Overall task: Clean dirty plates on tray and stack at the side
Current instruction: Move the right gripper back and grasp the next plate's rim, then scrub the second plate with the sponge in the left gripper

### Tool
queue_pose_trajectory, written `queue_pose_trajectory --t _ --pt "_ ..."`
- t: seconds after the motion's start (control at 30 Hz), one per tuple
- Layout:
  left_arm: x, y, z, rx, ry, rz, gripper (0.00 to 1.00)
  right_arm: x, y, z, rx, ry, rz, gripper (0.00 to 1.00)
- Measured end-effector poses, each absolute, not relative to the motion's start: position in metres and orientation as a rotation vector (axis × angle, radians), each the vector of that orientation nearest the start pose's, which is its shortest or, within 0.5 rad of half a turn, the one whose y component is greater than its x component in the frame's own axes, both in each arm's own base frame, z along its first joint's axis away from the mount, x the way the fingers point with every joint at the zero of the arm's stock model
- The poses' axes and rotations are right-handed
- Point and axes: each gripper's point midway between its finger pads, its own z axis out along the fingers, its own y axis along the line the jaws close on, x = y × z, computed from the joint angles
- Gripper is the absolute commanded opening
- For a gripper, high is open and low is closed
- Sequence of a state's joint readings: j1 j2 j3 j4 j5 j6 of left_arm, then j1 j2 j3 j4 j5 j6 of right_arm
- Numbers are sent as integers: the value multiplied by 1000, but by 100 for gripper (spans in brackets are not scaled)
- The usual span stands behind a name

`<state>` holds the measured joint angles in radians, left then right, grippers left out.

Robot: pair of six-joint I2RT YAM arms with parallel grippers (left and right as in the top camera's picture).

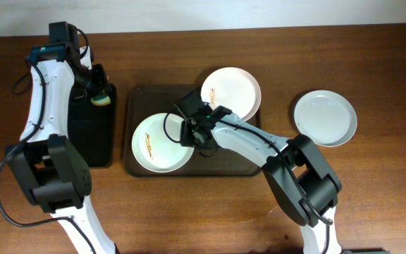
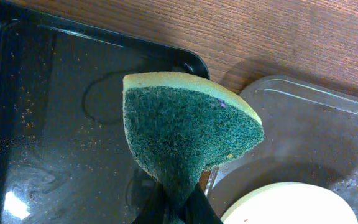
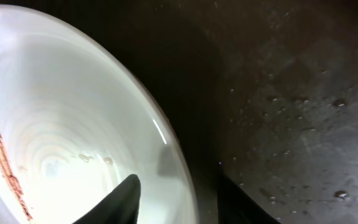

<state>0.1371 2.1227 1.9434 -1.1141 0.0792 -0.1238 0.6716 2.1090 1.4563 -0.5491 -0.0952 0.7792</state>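
Note:
The dark brown tray (image 1: 210, 161) holds a white plate (image 1: 162, 142) with a yellowish-brown smear at its left. A second smeared plate (image 1: 230, 93) lies over the tray's back right rim. A third plate (image 1: 324, 118), with no smear showing, lies on the table to the right. My right gripper (image 1: 189, 132) is open and its fingers (image 3: 182, 199) straddle the right rim of the left plate (image 3: 61, 124). My left gripper (image 1: 101, 92) is shut on a green and yellow sponge (image 2: 185, 124) above the black tray (image 2: 55, 93).
The narrow black tray (image 1: 90, 134) lies left of the brown tray and is speckled with water drops. In the left wrist view the brown tray's corner (image 2: 328, 130) and a plate's edge (image 2: 284, 205) show at lower right. Bare wooden table surrounds the trays.

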Motion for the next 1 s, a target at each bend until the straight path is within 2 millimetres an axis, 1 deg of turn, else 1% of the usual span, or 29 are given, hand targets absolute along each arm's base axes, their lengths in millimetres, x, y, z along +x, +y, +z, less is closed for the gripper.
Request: queue_pose_trajectory --t 0.03,0.07,0.1,0.17,0.23,0.27,0.3,0.37,0.4,0.43,0.5,0.53,0.57,0.6,0.63,0.7,0.8,0.83,0.87,0.9,0.93,0.97,1.0 --pt "475 52 118 -357 2839 -111 2 363 310 10 143 2889 477 15" --pt "475 52 118 -356 2840 -111 2 363 309 9 163 2894 485 7" --pt "474 50 117 -352 2842 -111 1 363 308 8 183 2900 487 4" --pt "473 39 117 -323 2858 -116 1 364 306 6 203 2913 508 4" --pt "472 15 116 -252 2875 -125 1 366 300 6 232 2930 526 4" --pt "471 -1 113 -204 2887 -132 1 367 297 6 243 2933 527 4" --pt "465 -21 106 -144 2915 -138 1 369 292 6 264 2941 527 4" --pt "453 -52 88 -48 2962 -146 1 374 283 6 301 2943 531 4" --pt "445 -64 74 -6 2987 -146 1 375 282 7 305 2943 532 4" --pt "438 -73 61 23 3004 -157 1 375 282 6 306 2943 531 4" --pt "410 -93 30 80 3078 -213 1 375 282 7 306 2942 532 4" --pt "404 -99 21 96 3088 -238 1 375 282 7 307 2942 532 4" --pt "400 -103 12 109 3088 -251 1 375 282 7 306 2943 532 4" --pt "402 -105 6 113 3063 -267 1 375 282 7 307 2943 531 4" --pt "404 -106 6 114 3019 -284 1 375 282 7 306 2943 530 4" --pt "402 -106 5 99 3014 -286 1 375 282 7 307 2943 530 4" --pt "376 -105 5 65 3124 -310 1 373 281 6 307 2951 523 4" --pt "368 -107 5 104 3149 -348 1 373 281 6 306 2952 522 4" --pt "368 -107 5 148 3143 -360 1 373 281 6 307 2952 523 4" --pt "372 -106 3 182 3121 -346 1 373 281 6 308 2952 523 4" --pt "384 -103 3 178 3072 -287 1 374 282 6 309 2947 530 4" --pt "403 -97 4 126 2998 -177 1 375 283 7 316 2943 538 4" --pt "416 -91 5 67 2945 -79 1 375 283 7 325 2943 538 4"
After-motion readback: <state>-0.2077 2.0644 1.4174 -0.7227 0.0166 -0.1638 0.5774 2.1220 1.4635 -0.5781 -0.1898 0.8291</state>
